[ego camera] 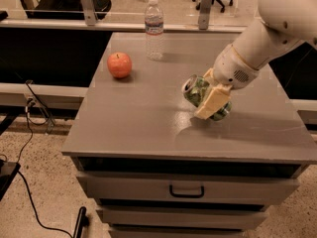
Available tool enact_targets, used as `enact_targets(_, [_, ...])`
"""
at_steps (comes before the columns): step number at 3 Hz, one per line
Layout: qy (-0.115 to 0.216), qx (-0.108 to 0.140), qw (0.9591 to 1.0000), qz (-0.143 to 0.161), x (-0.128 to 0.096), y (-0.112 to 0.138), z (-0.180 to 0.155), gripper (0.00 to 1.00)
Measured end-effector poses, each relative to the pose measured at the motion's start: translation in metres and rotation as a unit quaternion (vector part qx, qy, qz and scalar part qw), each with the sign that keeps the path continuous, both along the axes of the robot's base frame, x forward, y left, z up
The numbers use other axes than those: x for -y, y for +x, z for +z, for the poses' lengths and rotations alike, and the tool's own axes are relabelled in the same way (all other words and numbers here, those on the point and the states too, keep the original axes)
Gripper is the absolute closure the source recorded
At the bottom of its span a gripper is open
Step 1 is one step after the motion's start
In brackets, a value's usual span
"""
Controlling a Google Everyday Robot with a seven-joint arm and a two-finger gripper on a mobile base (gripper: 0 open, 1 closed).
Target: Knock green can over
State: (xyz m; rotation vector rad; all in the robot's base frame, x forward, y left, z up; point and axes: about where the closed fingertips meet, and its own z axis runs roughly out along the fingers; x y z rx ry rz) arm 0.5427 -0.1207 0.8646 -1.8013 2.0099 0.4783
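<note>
Tipping step in progress. Gripper sits right of centre on the tabletop, closed around the green can. The can leans hard, silver top pointing up-left, base low by the surface, not yet flat on its side. Next move likely calls for lowering or letting go so the can drops onto its side. Apple and water bottle stand well apart.

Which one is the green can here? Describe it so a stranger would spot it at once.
On the grey cabinet top, right of centre, the robot's gripper clasps the green can. It is small, tilted and silver-topped, unlike the upright clear bottle and the round apple farther left.
</note>
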Motion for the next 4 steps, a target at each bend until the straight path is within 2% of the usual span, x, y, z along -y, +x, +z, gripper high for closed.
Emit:
enact_targets(1, [-0.033,-0.017,0.9993,0.011,-0.0027,-0.0052,-0.0044,0.56])
enact_targets(2, [-0.051,-0.037,0.9977,0.023,-0.0054,-0.0123,-0.0087,0.33])
enact_targets(3, [-0.051,-0.037,0.9978,0.024,-0.0067,-0.0116,-0.0096,0.09])
enact_targets(4, [-0.05,-0.036,0.9978,0.024,-0.0079,-0.0109,-0.0104,0.0])
